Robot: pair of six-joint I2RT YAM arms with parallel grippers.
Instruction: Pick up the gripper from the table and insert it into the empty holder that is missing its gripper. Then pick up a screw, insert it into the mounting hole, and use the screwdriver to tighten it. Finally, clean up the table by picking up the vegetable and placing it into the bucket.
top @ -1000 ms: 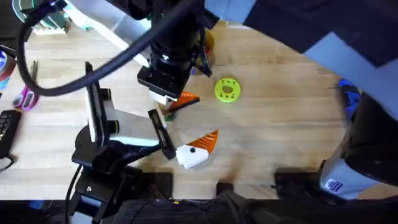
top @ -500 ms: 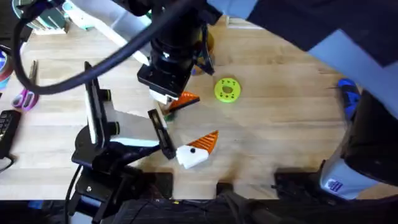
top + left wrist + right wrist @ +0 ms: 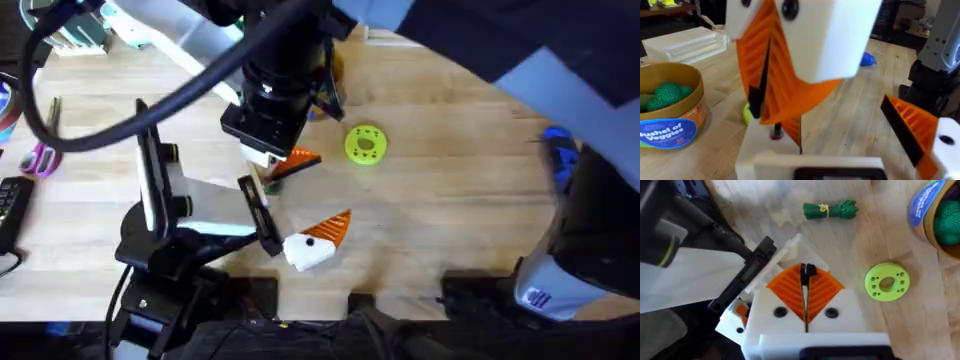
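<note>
My right gripper [image 3: 805, 275] reaches across to the table's middle [image 3: 283, 160], its orange pads shut on a small dark piece that looks like a screw [image 3: 808, 270]. Directly under its tips sits the white holder [image 3: 771, 152] on my left gripper [image 3: 840, 140], which stands open; its other finger [image 3: 330, 228] bears an orange tip. I cannot tell the orange gripper piece apart from the pads. The dark green vegetable [image 3: 830, 210] lies on the wood beyond. The tan bucket [image 3: 670, 117] with its blue band holds green toys. The blue screwdriver [image 3: 560, 150] lies far right.
A lime-green disc with holes [image 3: 365, 145] lies right of the grippers. Scissors [image 3: 40, 158] and clutter sit at the table's left edge. A clear plastic box [image 3: 687, 45] stands behind the bucket. Bare wood stretches between the disc and the screwdriver.
</note>
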